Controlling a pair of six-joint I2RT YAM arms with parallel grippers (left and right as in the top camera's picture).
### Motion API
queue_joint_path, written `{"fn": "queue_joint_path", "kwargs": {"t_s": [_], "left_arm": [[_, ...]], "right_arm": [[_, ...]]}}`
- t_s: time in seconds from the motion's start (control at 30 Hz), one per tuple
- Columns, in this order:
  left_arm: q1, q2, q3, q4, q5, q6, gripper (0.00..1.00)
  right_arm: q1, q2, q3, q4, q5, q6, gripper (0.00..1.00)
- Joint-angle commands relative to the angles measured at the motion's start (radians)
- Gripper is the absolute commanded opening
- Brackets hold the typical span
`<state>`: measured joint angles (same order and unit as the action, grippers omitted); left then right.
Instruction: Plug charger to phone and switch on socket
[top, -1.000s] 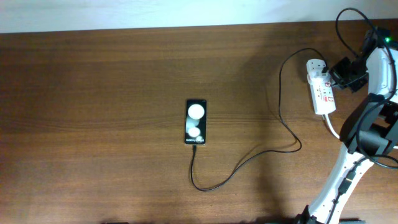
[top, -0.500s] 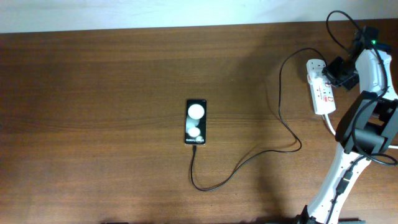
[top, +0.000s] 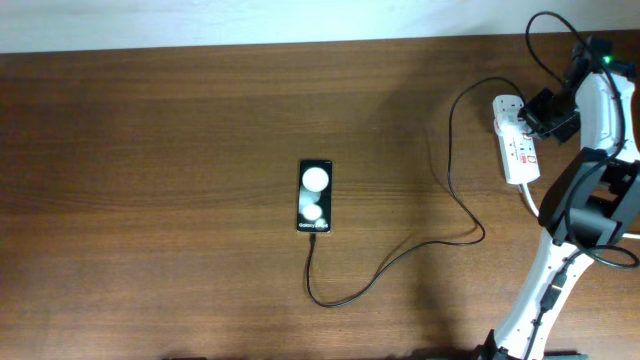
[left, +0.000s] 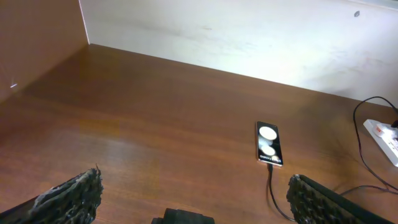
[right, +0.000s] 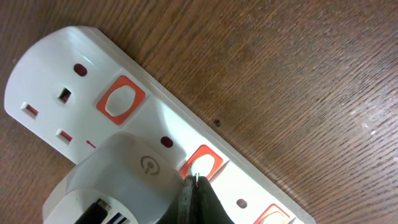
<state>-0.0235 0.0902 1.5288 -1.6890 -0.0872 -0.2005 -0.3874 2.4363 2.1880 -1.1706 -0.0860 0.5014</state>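
The black phone (top: 314, 196) lies mid-table, screen up with two white spots, and also shows in the left wrist view (left: 268, 143). The thin black charger cable (top: 400, 255) runs from the phone's near end across the table to the white socket strip (top: 516, 140) at the far right. My right gripper (right: 194, 183) is shut, its tips pressed on an orange switch (right: 201, 163) of the strip (right: 155, 112), beside a white adapter (right: 118, 180) plugged into it. My left gripper (left: 193, 199) is open, well above the table, its fingers at the frame's lower corners.
The strip's thick white cord (top: 533, 203) runs under the right arm to the right edge. A white wall (left: 249, 37) borders the table's far edge. Another orange switch (right: 120, 99) sits further along the strip.
My right arm shifted slightly toward the far end of the strip and settled over it. The phone and cable have not moved.
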Motion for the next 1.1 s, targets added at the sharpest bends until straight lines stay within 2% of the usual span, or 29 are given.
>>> {"fn": "queue_joint_path", "kwargs": {"t_s": [0.0, 0.23, 0.3, 0.37, 0.47, 0.5, 0.63, 0.73, 0.83, 0.93, 1.07], "left_arm": [[0.007, -0.013, 0.002, 0.002, -0.011, 0.016, 0.99], [0.007, -0.013, 0.002, 0.002, -0.011, 0.016, 0.99], [0.007, -0.013, 0.002, 0.002, -0.011, 0.016, 0.99], [0.007, -0.013, 0.002, 0.002, -0.011, 0.016, 0.99], [0.007, -0.013, 0.002, 0.002, -0.011, 0.016, 0.99], [0.007, -0.013, 0.002, 0.002, -0.011, 0.016, 0.99], [0.007, -0.013, 0.002, 0.002, -0.011, 0.016, 0.99], [0.007, -0.030, 0.001, 0.002, -0.011, 0.016, 0.99], [0.014, -0.083, 0.045, 0.002, -0.011, 0.016, 0.99], [0.015, -0.083, 0.074, 0.002, -0.011, 0.016, 0.99], [0.015, -0.083, 0.074, 0.002, -0.011, 0.016, 0.99]], "right_arm": [[0.010, 0.015, 0.023, 0.008, -0.041, 0.004, 0.04], [0.124, 0.080, -0.058, 0.010, -0.029, 0.004, 0.04], [0.097, 0.066, -0.029, -0.042, -0.025, 0.005, 0.04], [0.035, -0.001, 0.027, -0.145, 0.092, 0.034, 0.04], [-0.048, -0.163, 0.031, -0.181, 0.098, 0.077, 0.04], [-0.073, -0.267, 0.031, -0.193, 0.086, 0.084, 0.04], [-0.090, -0.608, 0.031, -0.151, -0.162, 0.084, 0.04], [-0.091, -0.912, 0.031, 0.002, -0.455, 0.084, 0.04], [-0.090, -1.106, 0.031, 0.162, -0.562, 0.085, 0.04], [-0.085, -1.202, 0.031, 0.207, -0.562, 0.127, 0.04], [0.073, -1.288, 0.016, 0.165, -0.544, 0.089, 0.09]]}}
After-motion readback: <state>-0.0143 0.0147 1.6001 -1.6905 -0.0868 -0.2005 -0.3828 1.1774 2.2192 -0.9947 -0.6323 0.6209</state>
